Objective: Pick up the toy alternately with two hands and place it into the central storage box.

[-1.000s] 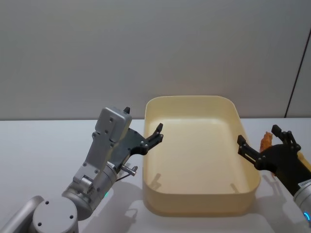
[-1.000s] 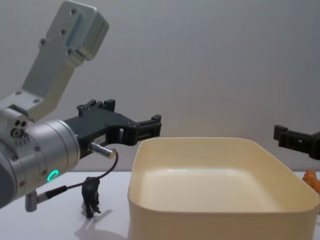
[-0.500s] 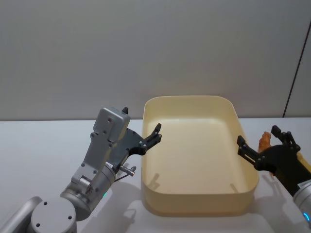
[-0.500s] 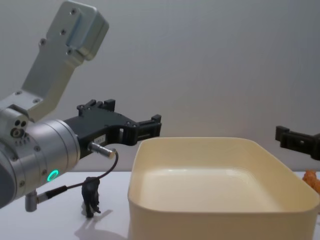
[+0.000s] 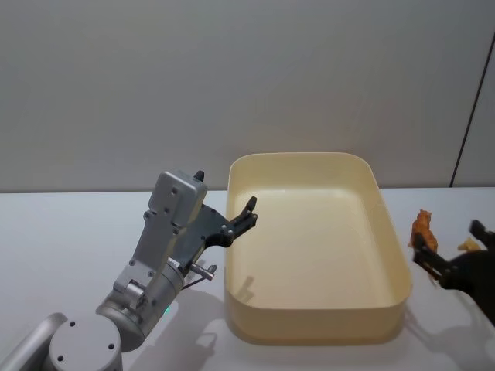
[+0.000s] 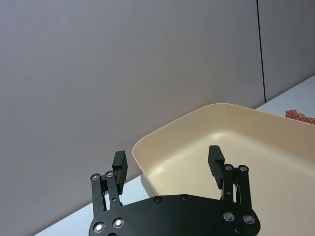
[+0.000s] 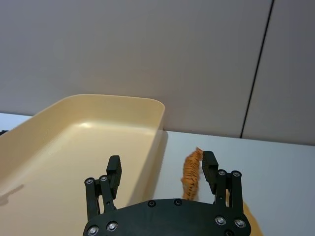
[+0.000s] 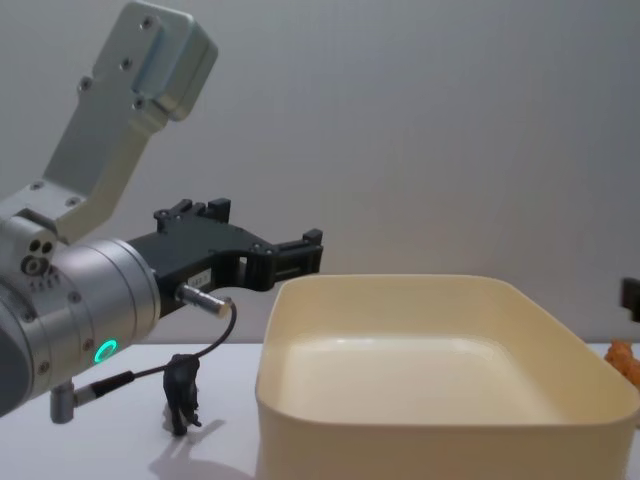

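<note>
The cream-yellow central storage box (image 5: 309, 159) (image 8: 420, 425) (image 7: 123, 102) (image 6: 162, 142) sits mid-table with nothing inside. An orange striped toy animal (image 5: 422, 226) (image 7: 191, 173) (image 8: 622, 356) (image 6: 296, 116) stands on the table just right of the box. My right gripper (image 5: 447, 238) (image 7: 161, 160) is open well above the table beside it, the toy just ahead of its fingers and untouched; its tip shows at the chest view's edge (image 8: 633, 296). My left gripper (image 5: 225, 191) (image 6: 167, 156) (image 8: 265, 226) hovers open at the box's left rim, holding nothing.
A small dark toy animal (image 8: 182, 391) stands on the table left of the box, below my left wrist. A yellowish object (image 5: 466, 246) lies on the table by my right gripper. A grey wall runs behind the white table (image 5: 69, 232).
My right gripper has drawn back from the box's right rim, moving right and lower toward the orange toy. The left arm and the box have not moved.
</note>
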Tool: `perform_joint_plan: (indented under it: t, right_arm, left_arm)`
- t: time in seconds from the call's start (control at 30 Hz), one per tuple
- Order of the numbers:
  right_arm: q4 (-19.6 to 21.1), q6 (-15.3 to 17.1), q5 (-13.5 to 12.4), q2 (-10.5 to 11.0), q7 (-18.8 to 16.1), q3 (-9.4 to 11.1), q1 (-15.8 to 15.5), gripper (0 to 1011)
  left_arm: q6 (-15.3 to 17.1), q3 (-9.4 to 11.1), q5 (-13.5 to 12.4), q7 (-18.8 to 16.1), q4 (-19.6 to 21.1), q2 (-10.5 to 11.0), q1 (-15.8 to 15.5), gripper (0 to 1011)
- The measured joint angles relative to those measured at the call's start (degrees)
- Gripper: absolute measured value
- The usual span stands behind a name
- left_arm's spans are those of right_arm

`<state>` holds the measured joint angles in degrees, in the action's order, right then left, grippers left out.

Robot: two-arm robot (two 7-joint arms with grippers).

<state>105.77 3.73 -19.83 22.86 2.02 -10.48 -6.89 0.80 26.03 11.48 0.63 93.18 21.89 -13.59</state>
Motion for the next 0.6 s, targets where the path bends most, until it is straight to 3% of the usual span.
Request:
perform_joint_plan:
  t: [0.33, 0.6]
  right_arm:
    - [1.7, 1.2, -2.7, 3.6, 3.3, 3.0, -4.2, 1001]
    - [0.2, 2.9, -3.5, 5.2, 4.0, 4.6, -4.9, 1001]
  left_arm:
    - [0.0, 0.0, 0.0, 0.0, 0.0, 0.0, 0.0, 1001]
    - [0.0, 0.0, 0.0, 0.0, 0.0, 0.0, 0.0, 1001]
